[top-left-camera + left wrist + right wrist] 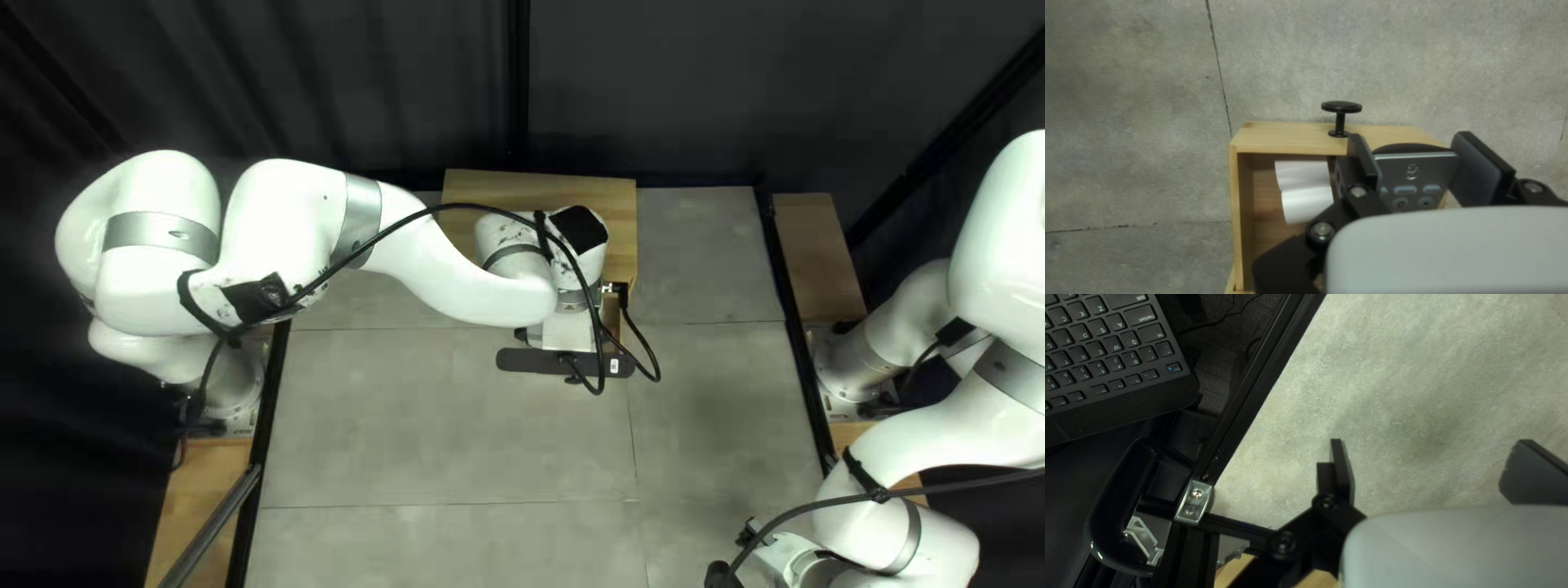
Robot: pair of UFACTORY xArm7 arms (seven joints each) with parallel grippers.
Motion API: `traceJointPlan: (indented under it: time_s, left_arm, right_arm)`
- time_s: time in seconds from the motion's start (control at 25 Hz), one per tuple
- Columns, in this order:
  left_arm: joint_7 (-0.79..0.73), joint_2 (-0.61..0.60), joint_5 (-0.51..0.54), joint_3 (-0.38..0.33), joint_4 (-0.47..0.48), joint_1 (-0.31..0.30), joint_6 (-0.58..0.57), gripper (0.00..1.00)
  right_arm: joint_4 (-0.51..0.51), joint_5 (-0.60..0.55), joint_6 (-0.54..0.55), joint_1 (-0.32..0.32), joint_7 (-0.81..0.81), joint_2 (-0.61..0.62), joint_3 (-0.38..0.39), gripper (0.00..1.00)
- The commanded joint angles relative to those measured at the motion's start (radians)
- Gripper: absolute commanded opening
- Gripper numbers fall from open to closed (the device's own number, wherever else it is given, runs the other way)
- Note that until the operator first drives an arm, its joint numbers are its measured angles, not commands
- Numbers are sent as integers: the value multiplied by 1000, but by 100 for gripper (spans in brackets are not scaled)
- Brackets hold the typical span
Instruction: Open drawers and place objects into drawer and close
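Grey device (1417,175) sits clamped in left gripper (570,330).

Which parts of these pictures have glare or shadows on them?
Top left view: shiny highlights on the left arm, dim dark curtain behind; left wrist view: the white sheet in the drawer brighter on one side of its crease; right wrist view: soft shadow on the table ahead of the right gripper, glints on the metal bracket.
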Motion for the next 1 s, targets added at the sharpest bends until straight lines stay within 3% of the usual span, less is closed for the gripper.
traceJointPlan:
  time_s: [0.04,1.0]
  left_arm:
    - [0,8,1,1,7,2,5,0]
    - [21,38,7,14,11,24,-18,0]
  right_arm:
    - [0,0,0,0,0,0,0,100]
    - [0,0,0,0,0,0,0,100]
